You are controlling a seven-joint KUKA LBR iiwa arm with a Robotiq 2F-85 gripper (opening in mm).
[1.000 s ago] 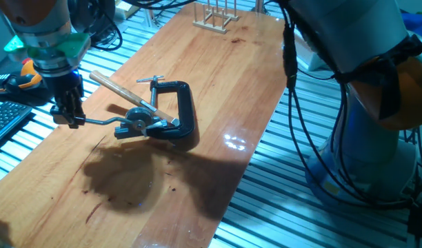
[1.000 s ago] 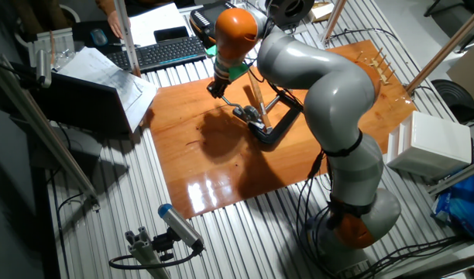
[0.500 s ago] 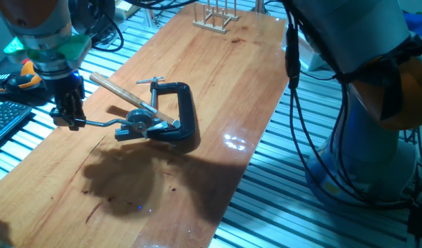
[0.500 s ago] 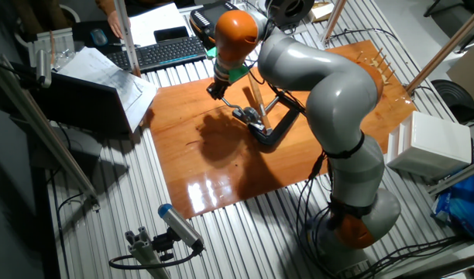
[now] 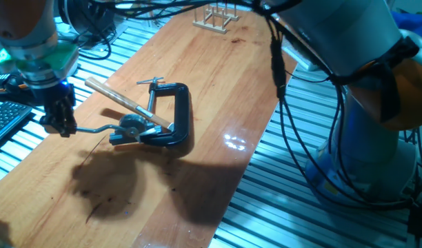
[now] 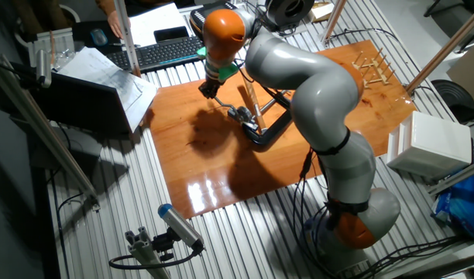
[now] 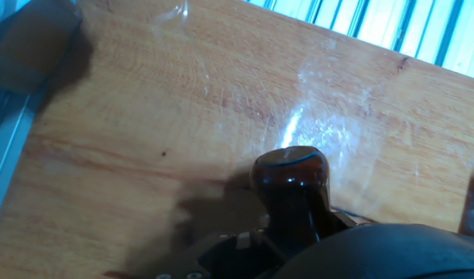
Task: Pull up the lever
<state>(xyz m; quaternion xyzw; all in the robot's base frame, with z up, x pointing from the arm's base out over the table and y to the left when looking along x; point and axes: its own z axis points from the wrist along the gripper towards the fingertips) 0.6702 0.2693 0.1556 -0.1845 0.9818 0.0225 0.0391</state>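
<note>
Your gripper [image 5: 59, 122] is pinched on the lever [image 5: 94, 129], holding its knob [image 7: 291, 182]. The knob is round, shiny and dark red-brown. A thin bent silver rod runs from it toward 3 o'clock to a small silver hub [image 5: 132, 127], right next to the black clamp [image 5: 176, 117] on the wooden table [image 5: 218, 83].

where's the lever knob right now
In the hand view the dark knob stands well above the wooden table. In one fixed view the gripper holds it at the lever's far-left end.
</note>
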